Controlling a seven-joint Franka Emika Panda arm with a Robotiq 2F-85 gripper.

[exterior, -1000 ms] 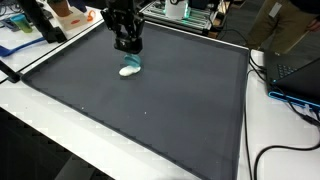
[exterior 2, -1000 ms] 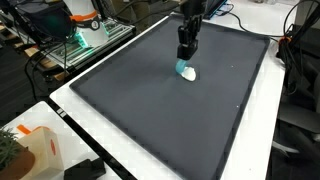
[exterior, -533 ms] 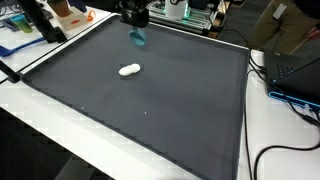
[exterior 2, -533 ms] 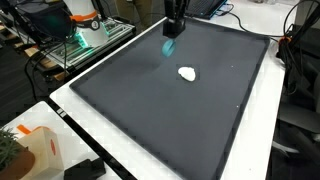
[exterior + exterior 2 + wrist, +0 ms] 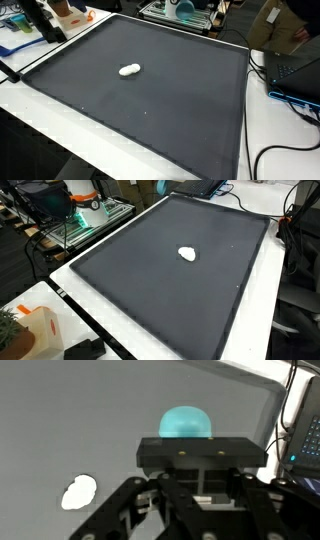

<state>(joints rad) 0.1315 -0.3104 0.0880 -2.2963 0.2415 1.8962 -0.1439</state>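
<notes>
Listing what I have on screen, entry by entry.

**Item 1, held:** teal dome-shaped piece (image 5: 186,421), smooth and matte. It shows in the wrist view, peeking out just past the black two-fingered Robotiq gripper (image 5: 200,453). The jaws are drawn in tight on it. I judge it pinched low down, which leaves the rounded top free, though the contact itself is hidden behind the black finger block. It hangs well above the mat, not touching it. The dome appears at the top edge of both exterior views, so I take the arm to be raised almost out of their frames.

**Item 2, loose:** small white rounded lump (image 5: 130,70), lying flat on the mat. It is seen in both exterior views (image 5: 187,253) and low on the left in the wrist view (image 5: 80,491). It lies well apart from the held dome and touches nothing but the mat.

**Item 3, bearing surface:** large dark grey rectangular mat (image 5: 170,115). It covers most of a white tabletop (image 5: 60,135), which shows as a pale margin around it.

**Item 4, surroundings, all off the mat:**
- Black cables (image 5: 285,150) loop over the white margin.
- A dark laptop (image 5: 300,70) sits beside them.
- A wire rack of lit equipment (image 5: 85,215) stands past the far edge in an exterior view.
- An orange-and-white carton (image 5: 35,330) stands at the near corner.

**Obstructions:** the lump is the one thing on the mat beneath the gripper. The cables and laptop crowd only one edge, so I would mind them on any wide swing that way.
</notes>
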